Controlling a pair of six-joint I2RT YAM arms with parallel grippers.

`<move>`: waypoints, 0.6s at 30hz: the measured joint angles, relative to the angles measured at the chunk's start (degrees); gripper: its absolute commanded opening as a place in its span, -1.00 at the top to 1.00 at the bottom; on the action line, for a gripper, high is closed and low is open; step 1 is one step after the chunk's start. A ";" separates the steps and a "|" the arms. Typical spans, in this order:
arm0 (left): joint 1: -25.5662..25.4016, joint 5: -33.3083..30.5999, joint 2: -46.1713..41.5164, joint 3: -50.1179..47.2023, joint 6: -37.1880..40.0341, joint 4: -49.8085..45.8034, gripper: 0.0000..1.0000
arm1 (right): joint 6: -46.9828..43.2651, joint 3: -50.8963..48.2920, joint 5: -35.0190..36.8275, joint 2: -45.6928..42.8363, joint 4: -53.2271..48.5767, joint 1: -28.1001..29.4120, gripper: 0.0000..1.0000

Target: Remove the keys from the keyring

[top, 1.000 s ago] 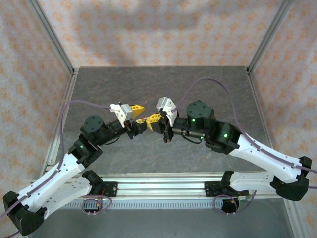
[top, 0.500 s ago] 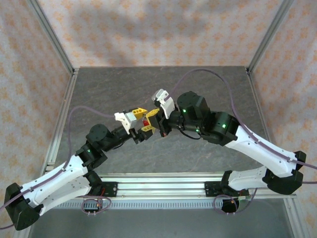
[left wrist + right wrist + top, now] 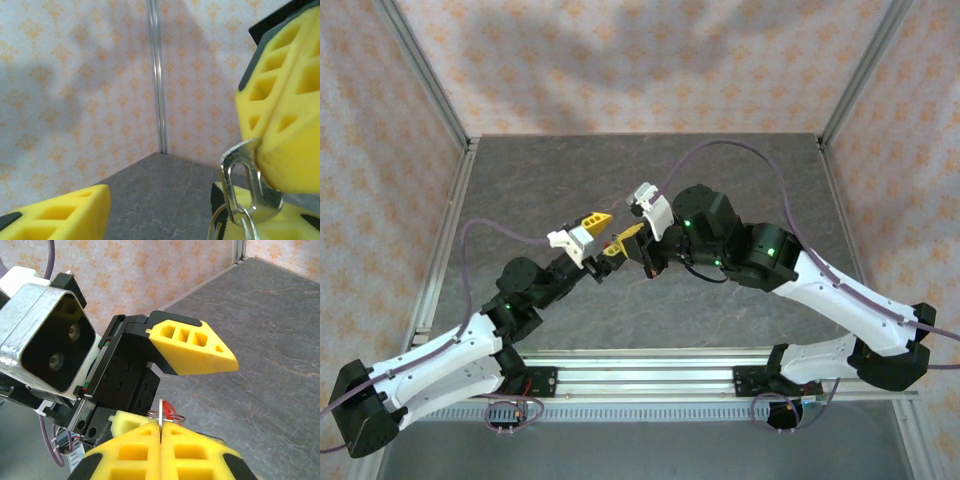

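Yellow pads of the right claw [image 3: 160, 426] clench flat on a key [image 3: 227, 175], held above the counter [image 3: 720, 180]. Its ring [image 3: 176, 416] hangs between the spread, released fingers of the left claw [image 3: 604, 234]. If the left claw tugs the ring askew, the thin key could twist or slip free.

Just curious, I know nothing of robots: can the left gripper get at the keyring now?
Probably yes: the left gripper is open, and the keyring seems to hang between its fingers from the key that the right gripper clamps.
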 measured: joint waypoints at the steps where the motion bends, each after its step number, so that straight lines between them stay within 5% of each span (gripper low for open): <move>1: 0.00 0.00 0.07 0.00 0.07 0.09 -0.02 | 0.13 0.00 0.02 0.00 0.00 0.00 1.00; 10: 0.00 0.04 0.04 0.00 0.02 0.00 0.30 | 0.26 0.00 0.07 -0.11 0.02 -0.02 1.00; 18: 0.00 0.74 -0.85 0.00 0.04 -1.03 0.17 | 0.26 0.00 0.70 -1.16 0.09 -0.02 1.00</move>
